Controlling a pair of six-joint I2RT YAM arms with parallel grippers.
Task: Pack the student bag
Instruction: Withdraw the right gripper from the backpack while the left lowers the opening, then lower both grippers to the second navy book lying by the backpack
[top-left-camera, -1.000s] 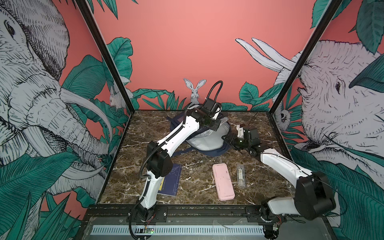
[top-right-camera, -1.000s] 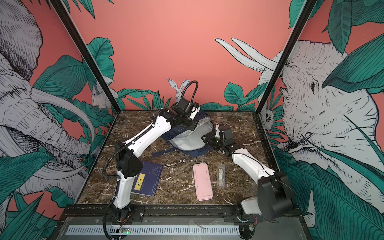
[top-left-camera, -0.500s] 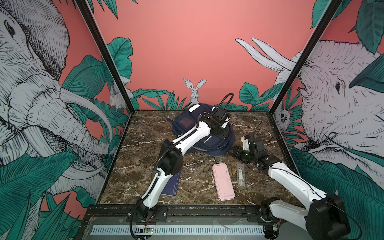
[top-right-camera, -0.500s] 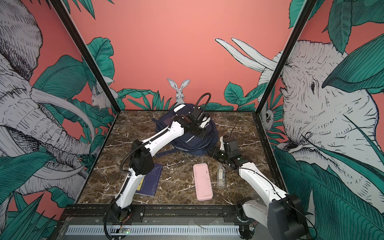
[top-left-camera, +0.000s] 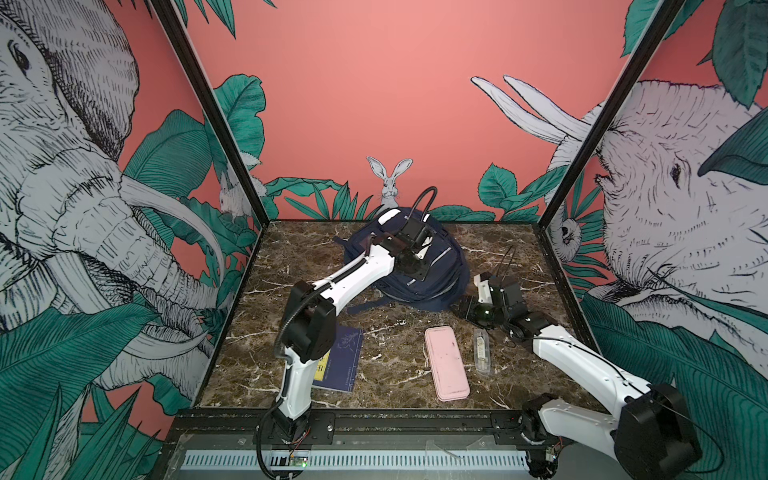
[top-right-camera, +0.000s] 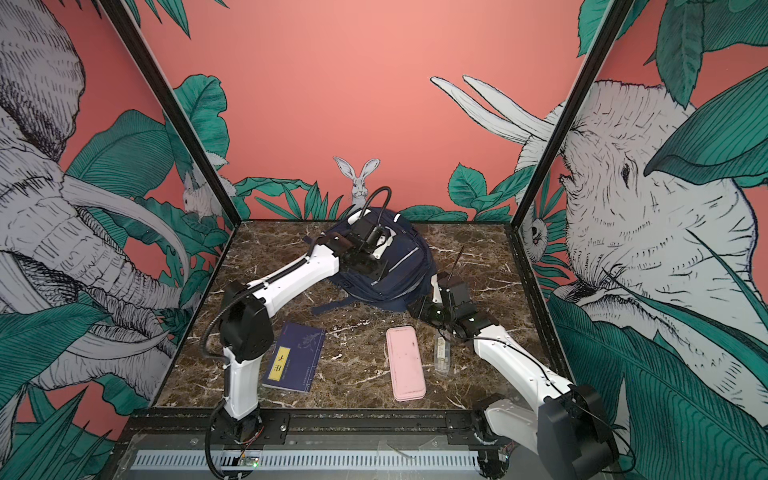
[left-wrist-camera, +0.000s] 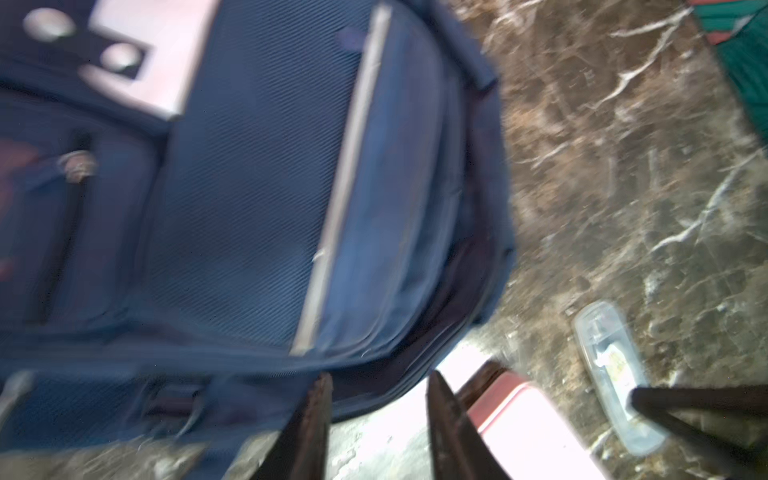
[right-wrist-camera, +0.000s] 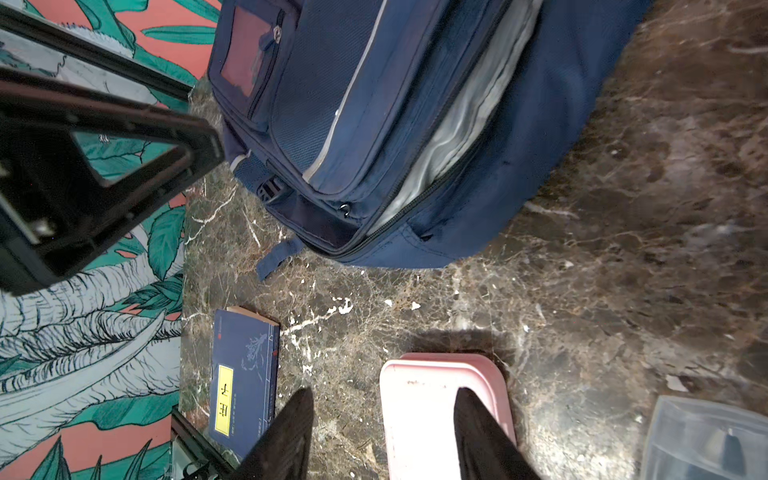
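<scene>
- At the left gripper (left-wrist-camera: 379, 378), the jaws stand apart with nothing between them. It hangs over the front of the bag (top-left-camera: 442, 270), and I can't tell whether it touches the fabric.
- At the right gripper (right-wrist-camera: 384, 392), the jaws are apart and empty too. It sits low over the table (top-left-camera: 395, 345), just beside the bag's near right corner.
- The bag lies flat at the back middle of the table, front pocket up, close to the rear wall.
- Nearer me, three things lie outside the bag: a book (top-right-camera: 295, 357) on the left, a pink case (top-left-camera: 446, 363) in the middle, and a clear box (top-left-camera: 482, 353) just beside the case.
- I judge the task to be at an early stage. The bag looks ready to load, but all three loose items are left to pack, and the zip probably needs closing afterwards. I can't see whether anything is already inside.
- Only the right wrist view shows me the main compartment unzipped, with pale grey lining (right-wrist-camera: 457, 120) in the gap. In both top views the left arm (top-left-camera: 353, 274) and the bag's own bulge hide that mouth.
- The left wrist view is blurred. It gives me the grey stripe (left-wrist-camera: 340, 187) on the pocket, with the case and box past the bag's edge, but no opening.
- Only the top views show how both arms stand to the bag.
</scene>
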